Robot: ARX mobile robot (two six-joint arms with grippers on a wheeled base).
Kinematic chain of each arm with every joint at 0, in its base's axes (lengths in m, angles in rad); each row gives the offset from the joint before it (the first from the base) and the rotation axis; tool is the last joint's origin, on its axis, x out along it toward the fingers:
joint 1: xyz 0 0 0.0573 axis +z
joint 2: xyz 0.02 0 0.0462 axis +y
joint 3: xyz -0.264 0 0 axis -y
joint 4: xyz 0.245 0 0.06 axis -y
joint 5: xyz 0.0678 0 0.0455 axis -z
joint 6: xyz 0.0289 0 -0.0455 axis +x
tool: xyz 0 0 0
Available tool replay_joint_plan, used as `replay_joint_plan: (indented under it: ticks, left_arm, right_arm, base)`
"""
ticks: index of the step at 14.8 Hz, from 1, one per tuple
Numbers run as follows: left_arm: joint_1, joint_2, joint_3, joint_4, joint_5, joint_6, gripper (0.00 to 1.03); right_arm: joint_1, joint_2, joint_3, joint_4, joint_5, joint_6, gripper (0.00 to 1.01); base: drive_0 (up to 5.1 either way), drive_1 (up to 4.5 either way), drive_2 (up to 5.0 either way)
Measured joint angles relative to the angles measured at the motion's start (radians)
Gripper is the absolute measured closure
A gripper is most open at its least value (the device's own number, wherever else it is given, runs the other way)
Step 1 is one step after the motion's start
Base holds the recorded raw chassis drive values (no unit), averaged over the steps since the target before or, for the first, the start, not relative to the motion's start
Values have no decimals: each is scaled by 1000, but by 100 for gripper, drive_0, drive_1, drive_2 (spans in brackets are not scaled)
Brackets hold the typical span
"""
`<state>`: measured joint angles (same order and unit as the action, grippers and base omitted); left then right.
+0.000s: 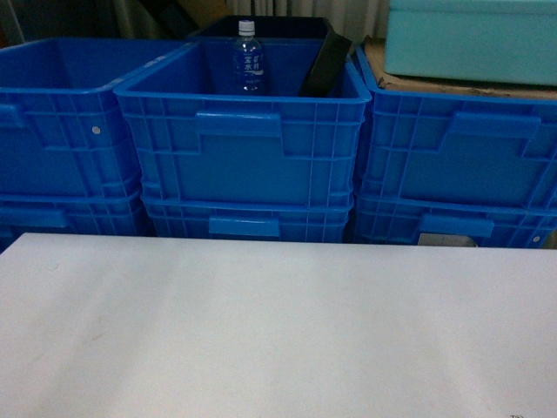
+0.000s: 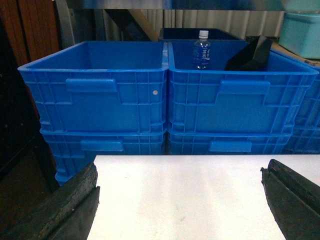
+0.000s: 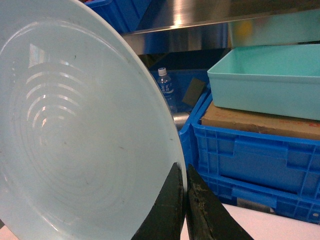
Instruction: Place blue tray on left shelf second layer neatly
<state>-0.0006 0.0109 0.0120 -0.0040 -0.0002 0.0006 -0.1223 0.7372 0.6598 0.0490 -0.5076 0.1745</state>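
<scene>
The blue tray (image 3: 75, 140), pale sky-blue and round, fills the left of the right wrist view, held up on edge. My right gripper (image 3: 183, 167) is shut on its rim, one finger on each side. My left gripper (image 2: 180, 172) stands wide open over the white table (image 2: 185, 200) with nothing between its fingers (image 2: 75, 205). Neither gripper nor the tray shows in the head view. A metal shelf board (image 3: 200, 20) runs above the crates; I cannot tell which layer it is.
Stacked deep-blue ribbed crates (image 1: 244, 148) line the far edge of the white table (image 1: 278, 331). The middle crate holds a water bottle (image 1: 247, 59) and a black slanted object (image 1: 326, 65). A turquoise box (image 3: 270, 80) sits on cardboard (image 3: 250, 120) on the right-hand crates.
</scene>
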Motion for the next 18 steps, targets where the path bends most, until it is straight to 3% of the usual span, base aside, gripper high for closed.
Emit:
replay_joint_plan:
  ticks: [1,2,6,18]
  left_arm:
    - [0,0,0,0,0,0,5]
    - [0,0,0,0,0,0,5]
    - [0,0,0,0,0,0,5]
    - [0,0,0,0,0,0,5]
  right_arm:
    - [4,-20,-32,17,45,-12,99]
    - [-19,-5,-82,0,52,-31,99]
    - [-61,-10,-84,16,26,-48,99]
    - [-61,-13,-84,18,27,-48,99]
  base:
    - [0,0,0]
    - [0,0,0]
    - [0,0,0]
    - [0,0,0]
